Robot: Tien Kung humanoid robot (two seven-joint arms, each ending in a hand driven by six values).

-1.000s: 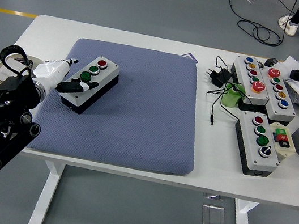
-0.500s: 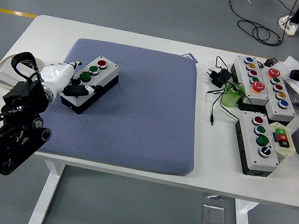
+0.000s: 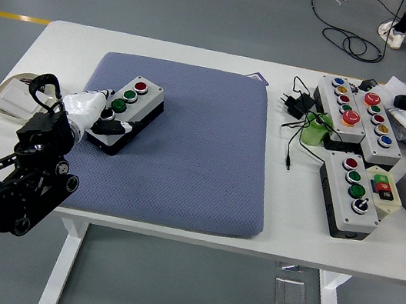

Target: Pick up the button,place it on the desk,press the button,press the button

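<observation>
Left hand (image 3: 94, 112) at frame's left, fingers (image 3: 110, 127) clamped on the button box (image 3: 126, 106) atop the blue pad (image 3: 188, 149) on the white surface (image 3: 267, 233).

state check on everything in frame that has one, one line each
left hand: fingers on the near end of the button box, grasp unclear
button box: on the blue pad, angled, buttons up
blue pad: flat on the white table
three other button boxes: at right on the table, untouched
black power adapter: lying loose, cable trailing
right hand: out of view
</observation>
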